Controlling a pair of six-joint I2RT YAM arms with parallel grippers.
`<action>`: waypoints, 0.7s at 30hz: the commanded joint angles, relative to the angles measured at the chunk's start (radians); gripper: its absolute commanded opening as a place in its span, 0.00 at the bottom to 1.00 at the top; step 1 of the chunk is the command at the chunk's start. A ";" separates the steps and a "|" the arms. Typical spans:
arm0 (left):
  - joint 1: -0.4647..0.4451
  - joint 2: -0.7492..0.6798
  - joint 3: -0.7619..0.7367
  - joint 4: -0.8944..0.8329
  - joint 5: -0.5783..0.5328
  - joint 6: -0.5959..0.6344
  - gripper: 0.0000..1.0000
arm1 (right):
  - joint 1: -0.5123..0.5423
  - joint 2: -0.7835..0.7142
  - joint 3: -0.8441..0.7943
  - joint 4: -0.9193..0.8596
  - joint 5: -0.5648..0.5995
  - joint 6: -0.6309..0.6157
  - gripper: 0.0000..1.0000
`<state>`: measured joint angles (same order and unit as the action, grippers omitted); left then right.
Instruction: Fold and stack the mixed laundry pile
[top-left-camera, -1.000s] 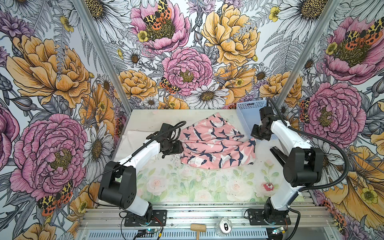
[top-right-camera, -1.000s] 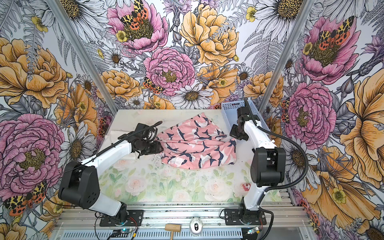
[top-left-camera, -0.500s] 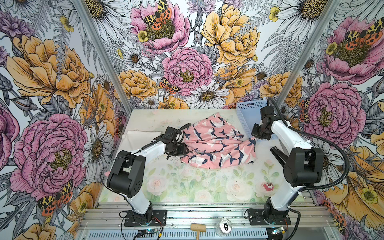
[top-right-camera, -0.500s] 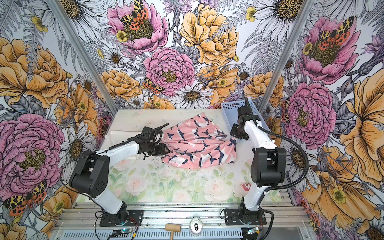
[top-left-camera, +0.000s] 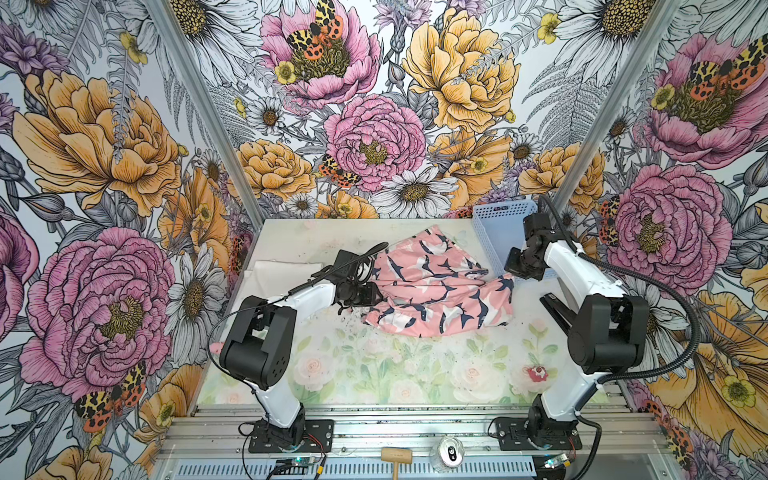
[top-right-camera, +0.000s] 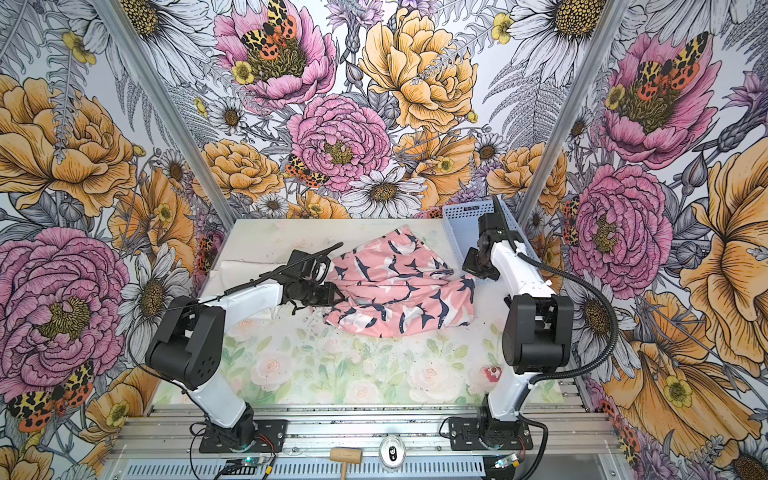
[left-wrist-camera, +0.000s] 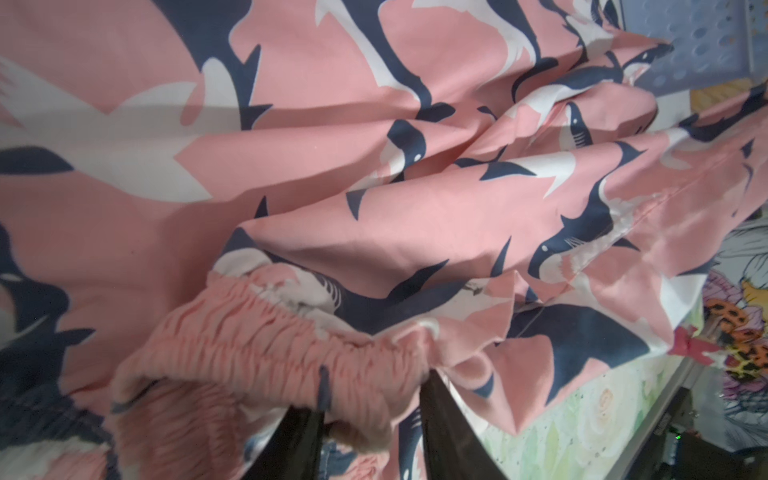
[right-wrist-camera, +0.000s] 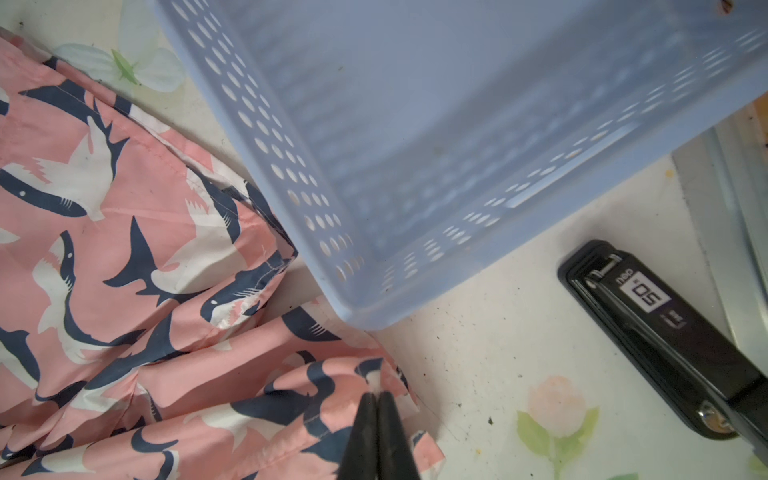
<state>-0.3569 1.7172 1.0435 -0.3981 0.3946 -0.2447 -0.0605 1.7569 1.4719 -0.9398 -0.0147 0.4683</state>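
One end of the pink shorts, rumpled on the table beside the basket, I'm taking to stretch them flat: right gripper is shut above a hem corner, left gripper is straddling the waistband, can't tell if clamped.

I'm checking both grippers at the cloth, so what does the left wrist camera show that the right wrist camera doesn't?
Only left wrist: the pink garment's gathered waistband, lying between the left gripper's fingers.
Only right wrist: the right gripper shut above a garment corner, and a black stapler-like tool on the table.
Both: the pink garment, the blue basket and the floral table.
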 joint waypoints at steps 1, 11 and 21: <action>0.003 -0.001 0.020 0.052 0.016 -0.013 0.23 | -0.014 -0.029 -0.033 0.024 -0.001 -0.020 0.00; -0.001 -0.096 -0.021 0.010 0.033 -0.036 0.00 | -0.024 -0.090 -0.099 0.032 -0.033 -0.022 0.00; -0.027 -0.550 -0.332 -0.115 -0.061 -0.241 0.00 | -0.039 -0.422 -0.351 0.003 -0.055 0.029 0.00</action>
<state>-0.3744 1.2442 0.7673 -0.4572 0.3859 -0.3954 -0.0853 1.4029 1.1625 -0.9234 -0.0761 0.4721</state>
